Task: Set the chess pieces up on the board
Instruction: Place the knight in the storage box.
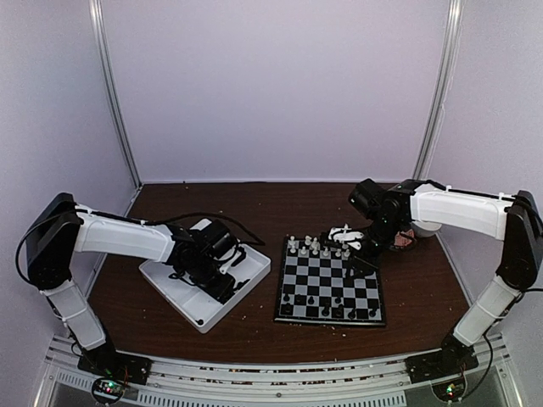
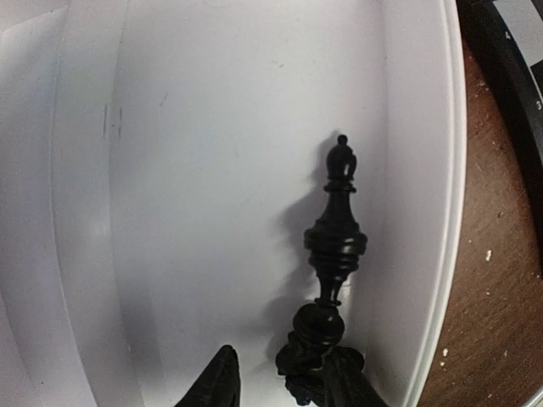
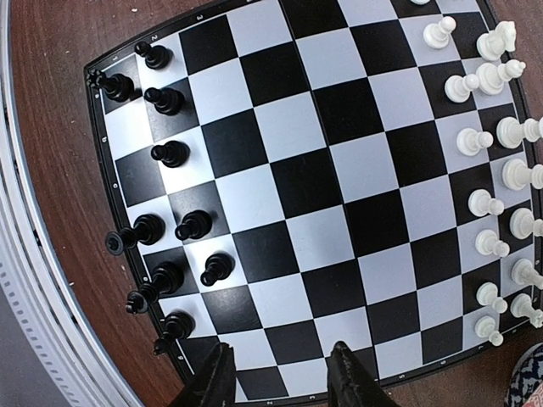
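The board (image 1: 331,288) lies right of centre on the brown table. Several black chess pieces (image 1: 327,303) stand along its near edge, and white pieces (image 1: 314,246) along its far edge. In the right wrist view the black pieces (image 3: 170,153) fill the board's (image 3: 339,170) left two rows in part. My right gripper (image 3: 284,381) is open and empty above the board (image 1: 361,254). My left gripper (image 1: 212,280) is low inside the white tray (image 1: 199,312). It is open (image 2: 284,386), with a black piece (image 2: 318,335) against its right finger (image 2: 352,381). A black bishop (image 2: 338,216) lies just beyond.
The tray's right rim (image 2: 450,212) is close to the two pieces, with brown table (image 2: 501,280) past it. A patterned object (image 1: 405,240) and a white round thing (image 1: 426,227) sit right of the board. White walls enclose the table.
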You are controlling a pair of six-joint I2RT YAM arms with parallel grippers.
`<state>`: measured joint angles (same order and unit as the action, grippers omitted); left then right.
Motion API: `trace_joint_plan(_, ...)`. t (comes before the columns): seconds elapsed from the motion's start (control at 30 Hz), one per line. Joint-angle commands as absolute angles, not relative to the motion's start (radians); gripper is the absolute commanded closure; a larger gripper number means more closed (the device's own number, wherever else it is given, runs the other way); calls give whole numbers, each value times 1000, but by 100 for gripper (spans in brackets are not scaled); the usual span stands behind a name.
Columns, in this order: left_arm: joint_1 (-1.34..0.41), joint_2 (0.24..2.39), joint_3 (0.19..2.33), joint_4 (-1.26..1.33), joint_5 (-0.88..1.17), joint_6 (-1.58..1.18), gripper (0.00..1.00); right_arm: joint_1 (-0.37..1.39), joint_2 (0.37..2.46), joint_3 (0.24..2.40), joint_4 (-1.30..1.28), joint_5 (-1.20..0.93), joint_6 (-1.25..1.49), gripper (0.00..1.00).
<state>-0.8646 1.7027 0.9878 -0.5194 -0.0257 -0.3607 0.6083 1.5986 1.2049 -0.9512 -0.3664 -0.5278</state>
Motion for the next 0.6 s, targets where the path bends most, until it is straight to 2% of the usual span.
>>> trace_joint_plan(0.0,-856,1751,1013,-506,-33,-319,65,604,1629,1214,-969,-369,-523,62)
trace_joint_plan(0.13,-849,1784,1020,-487,-50,-306,67,604,1643,1224,-975,-374,-523,62)
trace_joint_plan(0.37,-830,1773,1007,-476,-75,-305,85,605,1663,1231,-986,-381,-523,64)
trace_joint_plan(0.57,-829,1733,1007,-481,-65,-293,92,605,1671,1256,-989,-388,-526,65)
